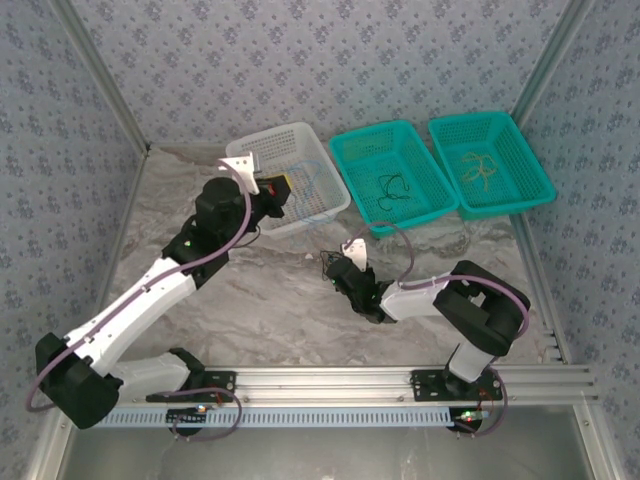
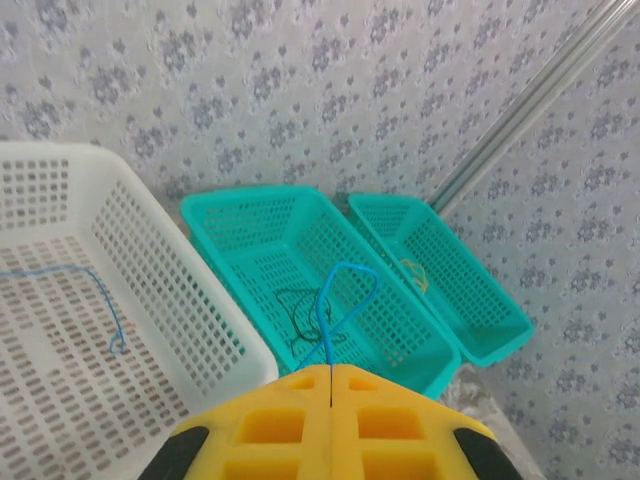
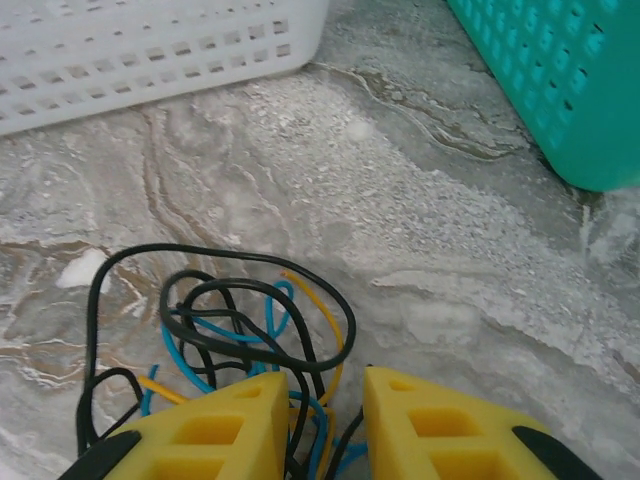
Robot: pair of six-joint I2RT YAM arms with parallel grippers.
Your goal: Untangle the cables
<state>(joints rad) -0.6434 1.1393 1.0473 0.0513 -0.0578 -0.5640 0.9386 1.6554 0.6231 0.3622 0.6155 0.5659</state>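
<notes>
Left hand [image 2: 330,372] clenched on a looped blue cable [image 2: 347,285] by the white lattice basket [image 2: 150,270], teal mesh baskets [image 2: 250,193] stood beyond, right hand [image 3: 322,388] parted astride a curly black, blue and yellow tangle of cables [image 3: 230,320] that lay on the marbled bench [image 3: 450,220].

White basket [image 2: 170,290] glossy perforated plastic; table [image 3: 420,200] matt marble-look; cables [image 3: 245,340] smooth plastic-sheathed; jaws matt yellow plastic

The light is bright and even in every view, and shadows on the surface [image 1: 280,300] are soft and faint. The left pincer [image 2: 331,380] and right pincer [image 3: 325,405] look a bit blurry at the bottom of the wrist views. Farther things look sharp.
</notes>
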